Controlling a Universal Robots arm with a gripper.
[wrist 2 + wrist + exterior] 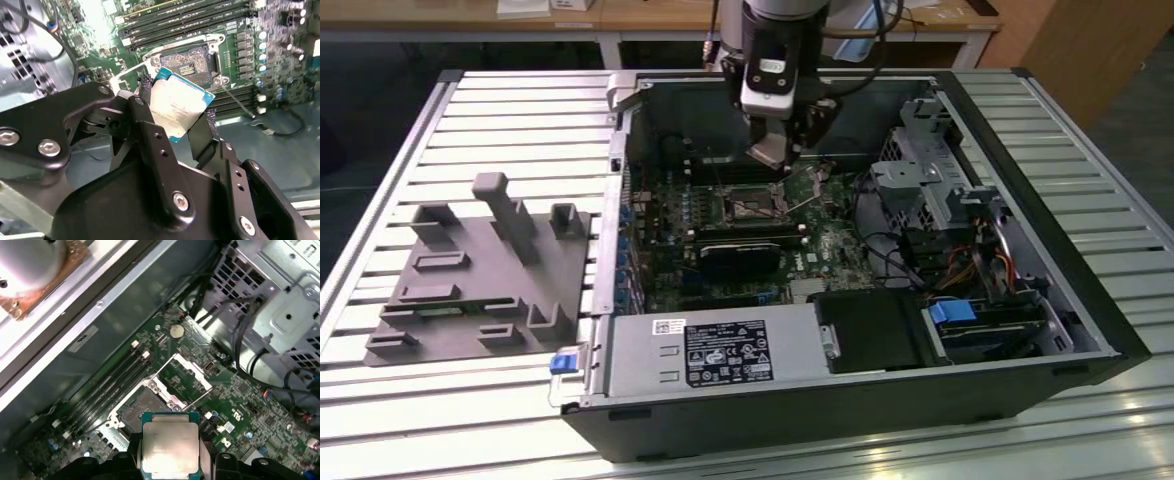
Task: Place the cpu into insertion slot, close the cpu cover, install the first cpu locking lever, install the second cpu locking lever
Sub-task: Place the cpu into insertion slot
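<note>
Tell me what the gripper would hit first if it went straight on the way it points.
Probably the small square silver-rimmed insertion slot, lying open just ahead. The gripper is shut on the flat silver-grey square cpu, so the cpu's leading edge would touch first. Depth is unclear.

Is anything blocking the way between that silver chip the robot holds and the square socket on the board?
Nothing visible does. The cpu, gripped by the fingers, hangs near the insertion slot, whose dark centre lies bare; the cpu cover stands swung open beside it.
</note>
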